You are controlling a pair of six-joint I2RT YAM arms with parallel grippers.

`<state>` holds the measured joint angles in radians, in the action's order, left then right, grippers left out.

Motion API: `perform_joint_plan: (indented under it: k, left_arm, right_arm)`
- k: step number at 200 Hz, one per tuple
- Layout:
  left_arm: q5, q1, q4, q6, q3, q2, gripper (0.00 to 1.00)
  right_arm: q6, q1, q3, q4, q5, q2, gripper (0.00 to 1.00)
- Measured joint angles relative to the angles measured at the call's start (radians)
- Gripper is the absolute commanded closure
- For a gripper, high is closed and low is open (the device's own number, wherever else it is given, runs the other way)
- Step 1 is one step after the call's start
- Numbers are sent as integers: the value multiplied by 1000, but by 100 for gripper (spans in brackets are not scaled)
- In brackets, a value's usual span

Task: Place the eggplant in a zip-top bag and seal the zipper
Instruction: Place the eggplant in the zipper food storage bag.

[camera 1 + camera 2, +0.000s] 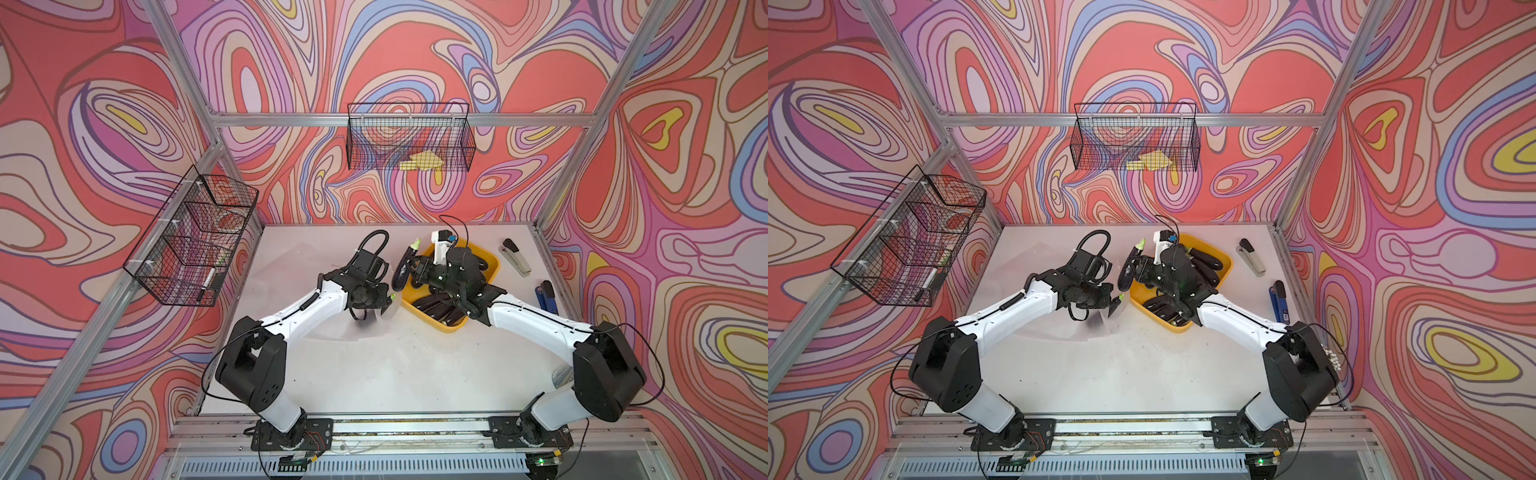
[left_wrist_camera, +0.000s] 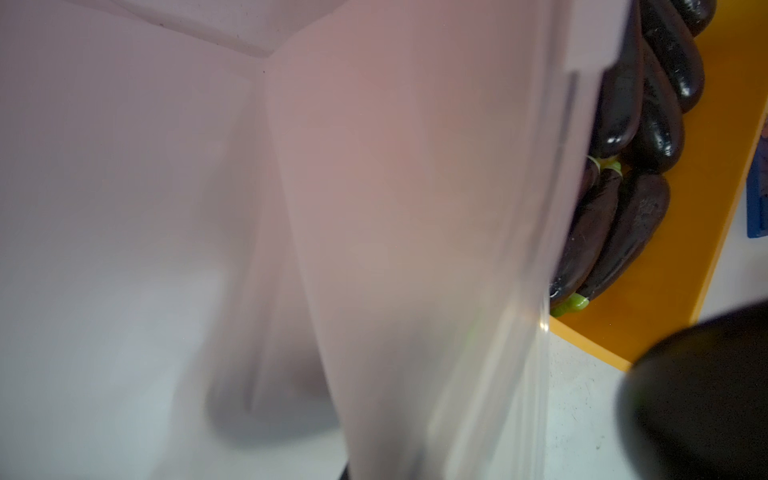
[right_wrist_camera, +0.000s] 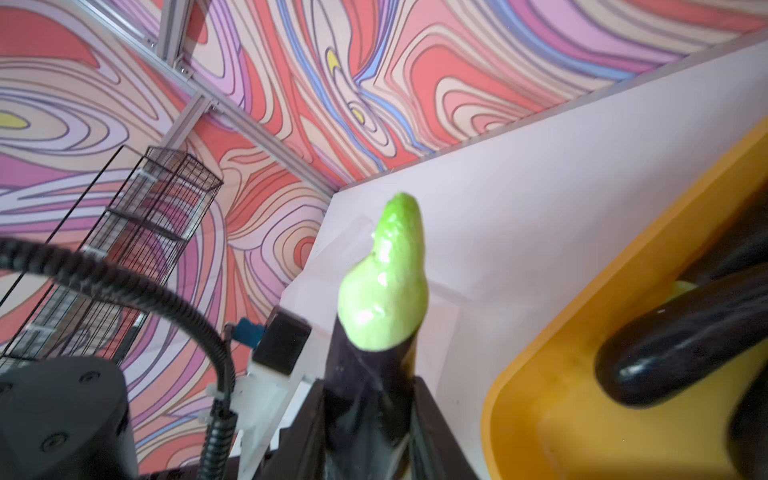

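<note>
Bright, even light floods both top views, leaving only soft, faint shadows under the arms (image 1: 307, 307) on the white table (image 1: 415, 365), and the walls (image 1: 124, 124) bow toward the frame edges. In the left wrist view the clear bag (image 2: 415, 249) hangs right at the lens, milky and blurred. The right wrist view catches glare on the green cap of the eggplant (image 3: 380, 291), its lower corners smeared out of focus.

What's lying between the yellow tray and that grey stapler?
Nothing: only a bare strip of white table separates the yellow tray from the grey stapler, as both top views show.
</note>
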<state>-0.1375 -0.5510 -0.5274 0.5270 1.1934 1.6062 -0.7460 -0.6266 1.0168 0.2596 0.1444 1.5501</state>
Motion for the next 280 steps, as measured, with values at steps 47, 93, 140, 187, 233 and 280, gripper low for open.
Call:
perform_joint_plan:
  k: [47,93,140,187,233,280]
  left_arm:
    - [-19,6,0,12,3,0,100]
    - [-63,21,1,23,3,-5,100]
    - [-98,23,2,39,-3,-52,100]
    - [-101,35,-8,61,-12,-67,100]
    - [-107,52,-7,73,-11,-60,100]
    - [-126,60,-3,77,0,-50,100]
  right_arm:
    - [-73,-42,-95,48,33,78,70]
    - [-148,-61,-151,109,36,88,68]
    - [-220,-97,-121,176,13,181,65]
    - [-228,-135,-122,210,-41,190,60]
    - [-140,-155,-153,200,-81,68,57]
    - [-93,-182,-152,198,-64,82,57]
